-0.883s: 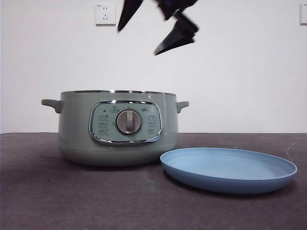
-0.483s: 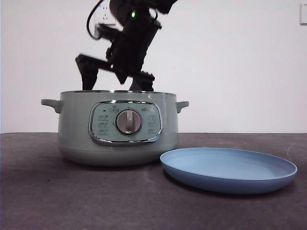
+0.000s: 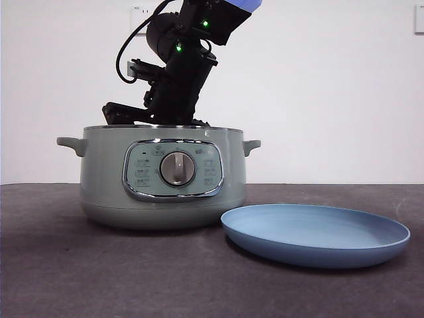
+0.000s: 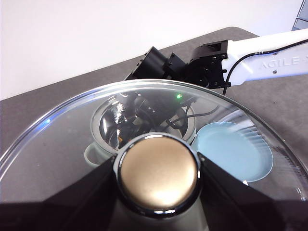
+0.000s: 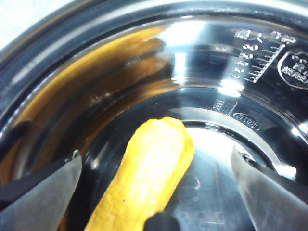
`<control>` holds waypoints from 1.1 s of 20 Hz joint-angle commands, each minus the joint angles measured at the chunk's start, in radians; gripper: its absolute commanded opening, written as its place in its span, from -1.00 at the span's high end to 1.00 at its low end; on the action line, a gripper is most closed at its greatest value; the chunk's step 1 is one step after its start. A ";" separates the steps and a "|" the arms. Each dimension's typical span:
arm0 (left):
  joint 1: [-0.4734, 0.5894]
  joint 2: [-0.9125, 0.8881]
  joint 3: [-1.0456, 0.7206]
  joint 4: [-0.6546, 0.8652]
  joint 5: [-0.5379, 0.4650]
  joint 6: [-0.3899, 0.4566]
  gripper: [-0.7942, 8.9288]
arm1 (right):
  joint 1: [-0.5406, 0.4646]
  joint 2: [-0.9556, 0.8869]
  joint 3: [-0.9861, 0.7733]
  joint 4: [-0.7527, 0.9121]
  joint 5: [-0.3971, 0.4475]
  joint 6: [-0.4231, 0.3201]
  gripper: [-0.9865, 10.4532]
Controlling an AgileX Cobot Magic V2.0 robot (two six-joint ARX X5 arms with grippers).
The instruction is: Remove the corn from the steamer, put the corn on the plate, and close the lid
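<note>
**Inside the pot, jaws spread either side of the corn**

Deep in the steamer [image 3: 163, 177], the right gripper [image 5: 154, 192] hangs with its two jaws spread wide, one to each side of the corn [image 5: 147, 178], which lies on the shiny metal floor of the bowl. Neither jaw touches the cob, so the grasp looks not yet made. From the front, only the dark arm shows, reaching down through the open mouth of the pot, whose wall hides the gripper's tips.

The left gripper [image 4: 158, 175] is clamped on the knob of the lid [image 4: 72, 139] and holds it aloft, well away from the pot, evidently to keep the opening free. The plate [image 3: 315, 234] waits bare just beside the steamer on the dark table [image 3: 53, 278]. A wall socket [image 3: 140, 12] sits behind. The steamer's rim stands between cob and plate, so the corn would have to rise clear first.
</note>
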 commanded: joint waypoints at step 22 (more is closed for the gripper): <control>0.000 -0.010 0.004 0.044 0.003 0.001 0.85 | -0.064 -0.468 0.003 -0.360 0.084 -0.014 0.85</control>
